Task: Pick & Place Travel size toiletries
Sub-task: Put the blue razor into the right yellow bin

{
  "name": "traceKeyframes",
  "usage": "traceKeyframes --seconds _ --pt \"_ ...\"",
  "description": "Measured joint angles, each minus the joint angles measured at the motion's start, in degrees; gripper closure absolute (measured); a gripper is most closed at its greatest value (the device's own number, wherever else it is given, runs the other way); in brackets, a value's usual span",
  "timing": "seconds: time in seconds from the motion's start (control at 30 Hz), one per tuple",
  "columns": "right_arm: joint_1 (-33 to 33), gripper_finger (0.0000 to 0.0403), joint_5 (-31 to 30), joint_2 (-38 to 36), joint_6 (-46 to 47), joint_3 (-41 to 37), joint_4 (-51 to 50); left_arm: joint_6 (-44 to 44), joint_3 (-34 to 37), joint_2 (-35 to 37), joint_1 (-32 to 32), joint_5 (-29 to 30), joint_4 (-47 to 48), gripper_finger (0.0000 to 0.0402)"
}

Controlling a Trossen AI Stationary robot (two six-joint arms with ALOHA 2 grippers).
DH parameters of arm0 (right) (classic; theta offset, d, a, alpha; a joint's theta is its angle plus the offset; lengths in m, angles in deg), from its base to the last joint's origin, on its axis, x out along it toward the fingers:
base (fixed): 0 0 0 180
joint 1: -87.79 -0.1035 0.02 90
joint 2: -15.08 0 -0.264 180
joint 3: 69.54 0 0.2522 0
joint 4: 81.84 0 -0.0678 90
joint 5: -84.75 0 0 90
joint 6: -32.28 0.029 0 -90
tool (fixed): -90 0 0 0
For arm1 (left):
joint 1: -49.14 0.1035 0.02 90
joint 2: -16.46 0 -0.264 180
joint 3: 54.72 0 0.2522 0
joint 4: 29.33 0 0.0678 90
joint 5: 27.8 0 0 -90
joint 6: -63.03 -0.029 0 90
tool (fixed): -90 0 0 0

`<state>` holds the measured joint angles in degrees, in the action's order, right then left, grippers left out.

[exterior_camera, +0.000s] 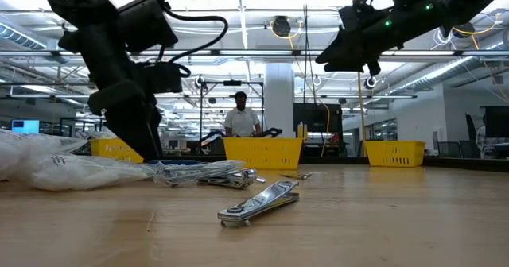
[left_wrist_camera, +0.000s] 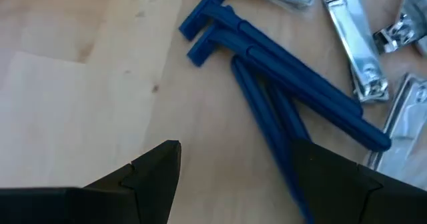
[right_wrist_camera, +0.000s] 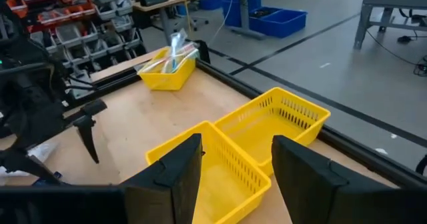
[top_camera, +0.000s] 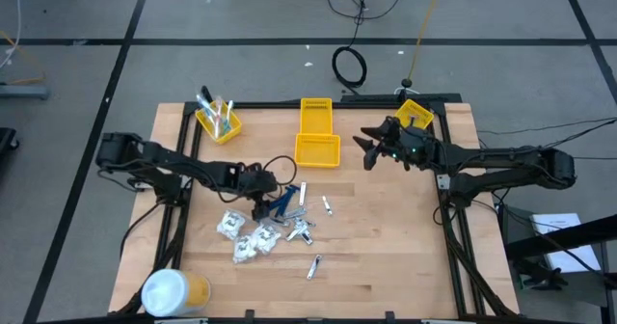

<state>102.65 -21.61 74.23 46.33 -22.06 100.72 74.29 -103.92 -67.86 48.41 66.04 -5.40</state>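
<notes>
The wooden bench point(top_camera: 386, 256) filled the middle of the high view, bounded by a dark frame. Its right half and lower right lay bare, the widest open room, while the clutter sat left of centre. Along the upper edge stood a yellow bin point(top_camera: 218, 121) holding thin toothbrushes point(top_camera: 214, 108) at upper left, two joined yellow bins point(top_camera: 316, 133) at upper centre, and another yellow bin point(top_camera: 415, 114) at the upper right corner. A large white-and-yellow cylinder point(top_camera: 174, 292) lay at the lower left corner, close to the bench edge.

The left tool point(top_camera: 265, 206) was low over the bench just left of centre, at the edge of the pile. In the left wrist view its fingers point(left_wrist_camera: 157, 174) were spread wide and gripped nothing; the dark blue razors point(left_wrist_camera: 280, 91) lay flat on the wood between and just ahead of them, one handle running in beside the right-hand finger, though I cannot tell if it touched. Silvery nail clippers point(left_wrist_camera: 353, 47) lay just beyond the razors. White crinkly packets point(top_camera: 246, 235) lay below and left of the left tool, and one clipper point(top_camera: 313, 265) lay apart toward the lower centre.

The right tool point(top_camera: 370, 148) hung raised at upper right of centre, beside the joined bins. Its fingers point(right_wrist_camera: 177, 177) were spread apart and empty, above those bins in the right wrist view.
</notes>
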Motion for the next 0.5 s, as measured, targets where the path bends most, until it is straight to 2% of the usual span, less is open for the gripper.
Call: traceKeyframes --seconds 0.17,0.5 --pt "0.0 0.0234 0.0 0.0 0.0 0.0 -0.2 3.5 0.0 -0.5 -0.2 -2.7 0.5 0.0128" --pt "0.0 0.0234 0.0 0.0 0.2 -1.9 0.6 8.9 0.0 -1.9 -0.1 3.6 6.3 0.0128"
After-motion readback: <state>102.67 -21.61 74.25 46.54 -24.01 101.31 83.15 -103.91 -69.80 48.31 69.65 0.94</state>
